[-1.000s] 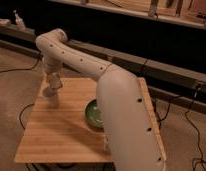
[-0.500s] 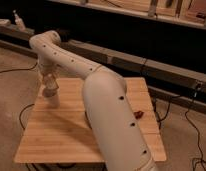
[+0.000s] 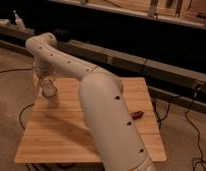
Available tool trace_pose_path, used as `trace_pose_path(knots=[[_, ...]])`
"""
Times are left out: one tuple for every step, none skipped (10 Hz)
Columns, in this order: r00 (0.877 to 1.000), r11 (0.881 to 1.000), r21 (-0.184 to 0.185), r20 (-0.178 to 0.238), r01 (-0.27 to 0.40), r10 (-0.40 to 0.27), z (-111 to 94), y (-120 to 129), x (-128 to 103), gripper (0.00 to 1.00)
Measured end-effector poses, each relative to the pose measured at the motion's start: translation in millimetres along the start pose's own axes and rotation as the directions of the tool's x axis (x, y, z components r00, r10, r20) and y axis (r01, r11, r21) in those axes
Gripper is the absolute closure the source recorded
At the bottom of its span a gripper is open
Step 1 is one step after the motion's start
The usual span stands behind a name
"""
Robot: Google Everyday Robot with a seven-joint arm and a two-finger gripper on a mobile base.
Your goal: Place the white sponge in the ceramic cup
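Note:
My gripper [image 3: 46,84] is at the far left of the wooden table [image 3: 61,135], at the end of the white arm that reaches across from the lower right. It hangs directly over a white upright cylinder [image 3: 50,98], which looks like the ceramic cup, and touches or nearly touches its top. The white sponge sticks out of the top of the cylinder, just below the open gripper.
The thick white forearm [image 3: 106,120] covers the middle of the table and hides what lies behind it. A small red object [image 3: 136,114] lies near the table's right edge. Cables run over the floor on both sides. A dark ledge [image 3: 146,65] runs behind the table.
The arm has swung left and towards the camera, so the forearm now covers the table's middle. The green plate seen one second ago is hidden. The gripper stays at the white cylinder.

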Motion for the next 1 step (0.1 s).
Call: trace_pose_path(knots=[[1.0, 1.0, -0.001, -0.001, -0.001, 0.001, -0.1, 1.2, -0.1, 0.2]])
